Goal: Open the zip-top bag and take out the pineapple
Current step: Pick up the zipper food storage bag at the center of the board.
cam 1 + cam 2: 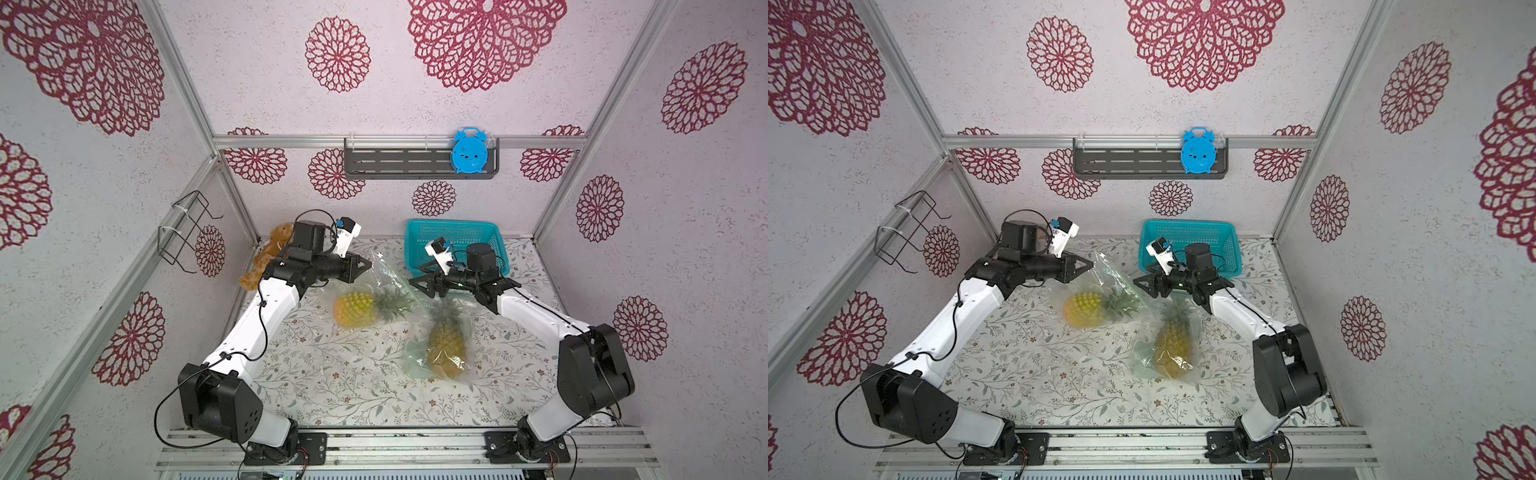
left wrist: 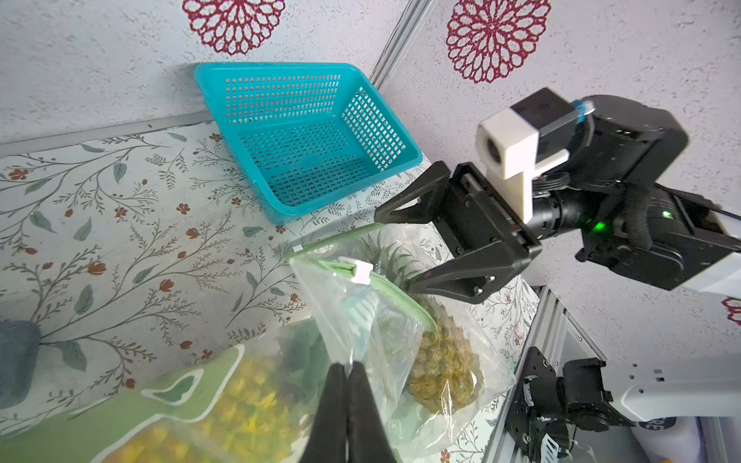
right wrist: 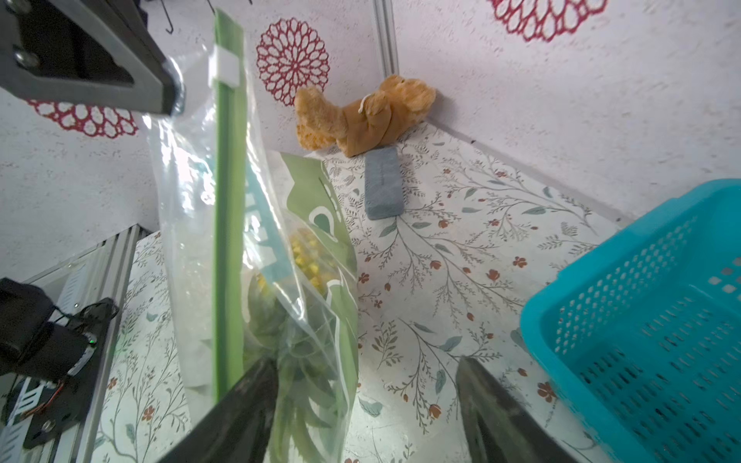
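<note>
A clear zip-top bag [image 1: 388, 276] with a green zip strip [image 3: 228, 240] and white slider [image 3: 223, 70] holds a yellow pineapple [image 1: 356, 309] [image 1: 1083, 309]. My left gripper [image 1: 368, 264] [image 2: 347, 366] is shut on the bag's upper corner and holds that corner up off the table. My right gripper [image 1: 417, 278] [image 3: 367, 373] stands open at the bag's other end; one fingertip [image 3: 260, 381] touches the zip strip, and plastic with pineapple leaves lies partly between the jaws. I cannot tell if the zip is open.
A second clear bag with a darker pineapple [image 1: 446, 345] [image 2: 441, 356] lies near the right arm. A teal basket [image 1: 453, 226] [image 3: 641, 320] stands at the back right. A plush toy [image 3: 361, 112] and a grey block [image 3: 383, 182] lie in the back left corner.
</note>
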Robot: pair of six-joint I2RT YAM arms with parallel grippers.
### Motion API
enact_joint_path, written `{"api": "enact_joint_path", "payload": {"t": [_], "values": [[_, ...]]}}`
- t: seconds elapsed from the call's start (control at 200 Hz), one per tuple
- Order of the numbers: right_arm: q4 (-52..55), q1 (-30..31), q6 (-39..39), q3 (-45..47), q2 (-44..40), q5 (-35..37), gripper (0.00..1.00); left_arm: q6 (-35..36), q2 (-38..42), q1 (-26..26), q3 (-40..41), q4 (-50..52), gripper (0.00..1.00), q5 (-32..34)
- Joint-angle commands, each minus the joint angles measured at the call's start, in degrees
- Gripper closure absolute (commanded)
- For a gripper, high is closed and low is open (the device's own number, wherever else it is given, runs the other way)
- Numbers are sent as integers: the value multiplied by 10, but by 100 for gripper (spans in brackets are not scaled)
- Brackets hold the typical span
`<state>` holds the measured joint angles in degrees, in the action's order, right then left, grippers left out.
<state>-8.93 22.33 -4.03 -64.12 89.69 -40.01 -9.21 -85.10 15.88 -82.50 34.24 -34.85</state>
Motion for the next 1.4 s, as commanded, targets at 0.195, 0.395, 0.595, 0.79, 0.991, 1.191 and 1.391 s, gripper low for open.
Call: {"api": "enact_joint_path", "payload": {"t": [0.195, 0.395, 0.595, 0.79, 0.991, 1.191, 1.391], "values": [[-21, 9, 21, 14, -64, -32, 29, 8, 13, 3, -5, 2, 100, 14], [7, 32, 6, 16, -36, -24, 33, 8, 19, 3, -4, 1, 100, 17], [7, 46, 6, 18, -10, -22, 47, 8, 18, 3, -4, 2, 100, 17], [20, 53, 2, 15, -4, -8, 91, 7, 21, 3, -1, 0, 100, 17], [68, 56, -33, -17, -53, 65, 100, -7, 44, 1, 28, -29, 100, 25], [133, 60, -81, -75, -84, 133, 100, -57, 92, -1, 114, -140, 100, 30], [192, 70, -118, -138, -74, 149, 100, -99, 135, -2, 194, -235, 100, 31]]}}
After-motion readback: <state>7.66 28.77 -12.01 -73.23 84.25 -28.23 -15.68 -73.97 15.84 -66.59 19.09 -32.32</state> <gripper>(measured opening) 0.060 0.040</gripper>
